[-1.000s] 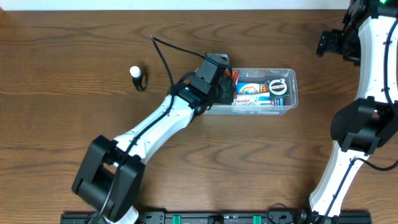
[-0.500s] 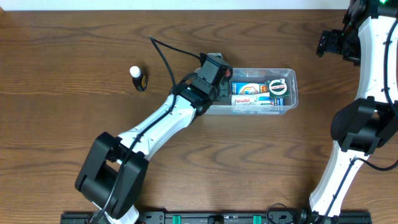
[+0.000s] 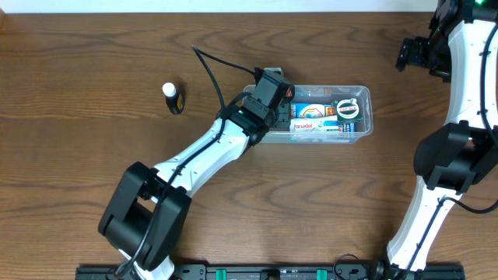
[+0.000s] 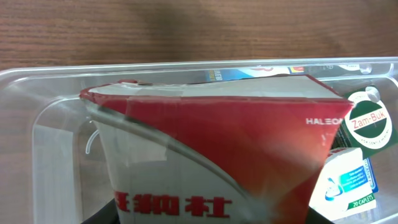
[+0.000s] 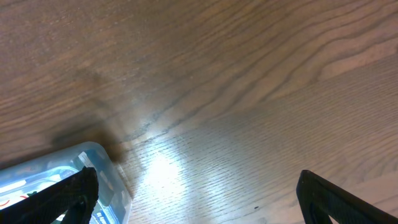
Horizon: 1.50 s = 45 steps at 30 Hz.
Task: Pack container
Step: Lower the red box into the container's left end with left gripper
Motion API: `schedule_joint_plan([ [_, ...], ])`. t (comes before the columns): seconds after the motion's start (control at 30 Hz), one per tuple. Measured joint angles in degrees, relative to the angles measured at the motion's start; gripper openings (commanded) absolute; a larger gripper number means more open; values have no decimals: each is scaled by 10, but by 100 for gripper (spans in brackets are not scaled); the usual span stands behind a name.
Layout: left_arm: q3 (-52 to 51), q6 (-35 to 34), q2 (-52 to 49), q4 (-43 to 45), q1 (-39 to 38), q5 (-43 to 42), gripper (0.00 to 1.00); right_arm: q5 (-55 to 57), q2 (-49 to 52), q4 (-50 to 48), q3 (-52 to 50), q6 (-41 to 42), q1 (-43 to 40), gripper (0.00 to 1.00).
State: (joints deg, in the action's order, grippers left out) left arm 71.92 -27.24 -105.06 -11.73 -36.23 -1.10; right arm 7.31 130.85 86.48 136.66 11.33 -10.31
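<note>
The clear plastic container (image 3: 364, 118) stands at the table's middle right and holds several small packets, a Panadol box (image 3: 305, 124) and a green Zam-Buk tin (image 3: 346, 108). My left gripper (image 3: 282, 103) is over the container's left end, around a red and white box (image 4: 211, 146) with red Chinese characters. In the left wrist view the box fills the frame inside the container (image 4: 43, 112), with the Zam-Buk tin (image 4: 368, 122) to its right. My right gripper (image 3: 416, 54) is open and empty, raised at the far right; its wrist view shows the container's corner (image 5: 102, 168).
A small dark bottle with a white cap (image 3: 172, 98) stands on the wooden table to the left of the container. The right arm's base and links stand along the right edge.
My left gripper has come down slightly over the container's left end with the red and white box. The right arm has not moved.
</note>
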Motion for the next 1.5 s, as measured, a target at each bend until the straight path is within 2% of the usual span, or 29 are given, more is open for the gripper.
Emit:
schedule_joint_plan([
  [0.2, 0, 0, -10, 3, 0, 0, 51, 0, 0, 0, 0, 0, 0, 99],
  [0.23, 0, 0, -10, 3, 0, 0, 64, 0, 0, 0, 0, 0, 0, 99],
  [0.37, 0, -2, -10, 5, 0, 0, 71, 0, 0, 0, 0, 0, 0, 99],
  [1.5, 0, 1, -12, 16, 2, 7, 70, 0, 0, 0, 0, 0, 0, 99],
])
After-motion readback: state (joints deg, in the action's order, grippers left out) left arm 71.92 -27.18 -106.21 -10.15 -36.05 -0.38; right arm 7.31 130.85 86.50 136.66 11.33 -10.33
